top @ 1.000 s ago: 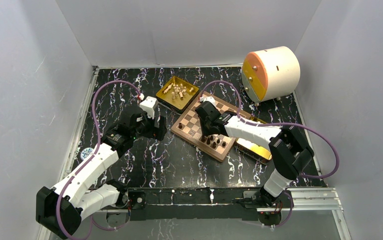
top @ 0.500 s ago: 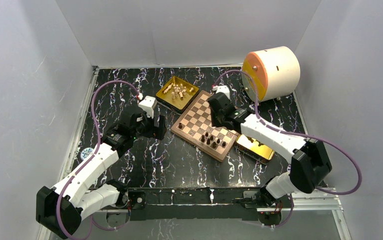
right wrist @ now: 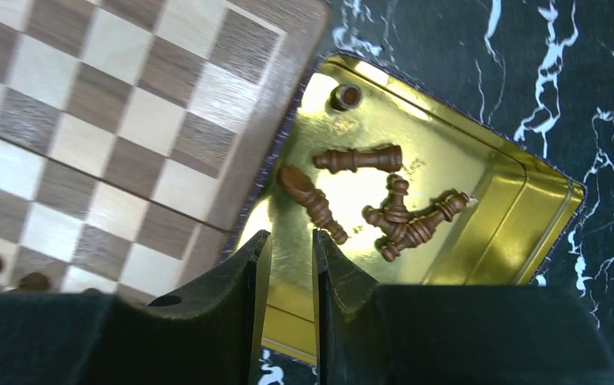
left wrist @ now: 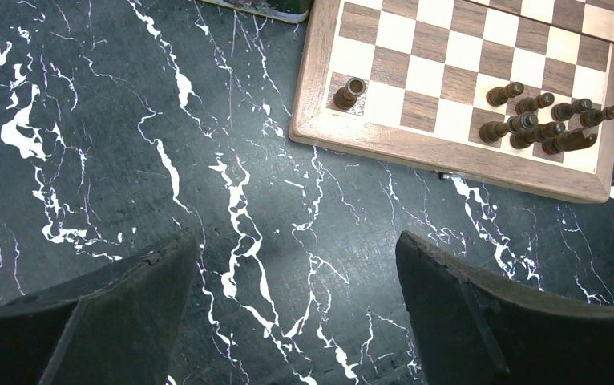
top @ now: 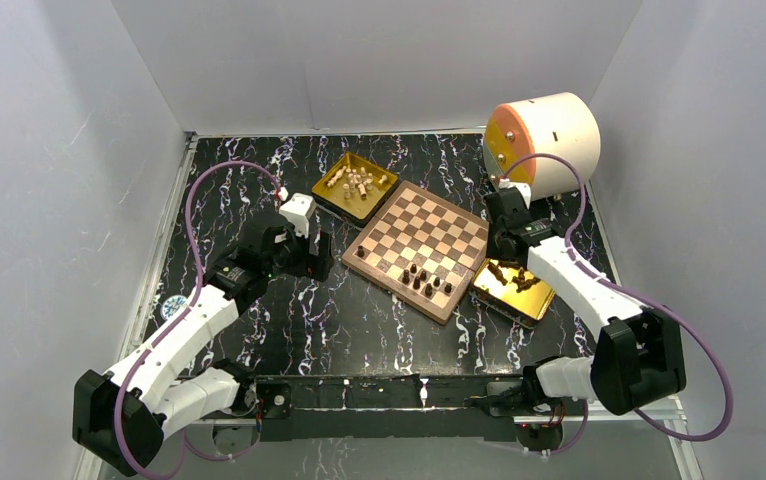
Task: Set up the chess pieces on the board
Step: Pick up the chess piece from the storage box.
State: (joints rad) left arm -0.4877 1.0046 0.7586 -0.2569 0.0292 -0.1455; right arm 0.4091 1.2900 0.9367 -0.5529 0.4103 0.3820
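Nearest the arm bases, the left gripper is held over the bare black, white-veined marble tabletop, just off the near edge of the square wooden chessboard with tan and dark brown checks. Its jaws are spread wide and nothing is carried. Along that near edge, a cluster of small dark brown wooden chess pieces is packed in two short rows into one corner, and a single dark rook-like piece is set on the opposite near corner square. The squares beyond are bare. Just beside the board, a shiny gold rectangular tray is seen under the right gripper, whose jaws are set a narrow gap apart with nothing between them. Several loose dark pieces are noted in that tray, most on their sides. Farther off, a second gold tray is seen with a heap of pale cream wooden pieces, none placed. Farthest, a cream drum with an orange and yellow face is noted. Progress is judged early: part of the dark set is placed, while the rest of it and the whole cream set are left.
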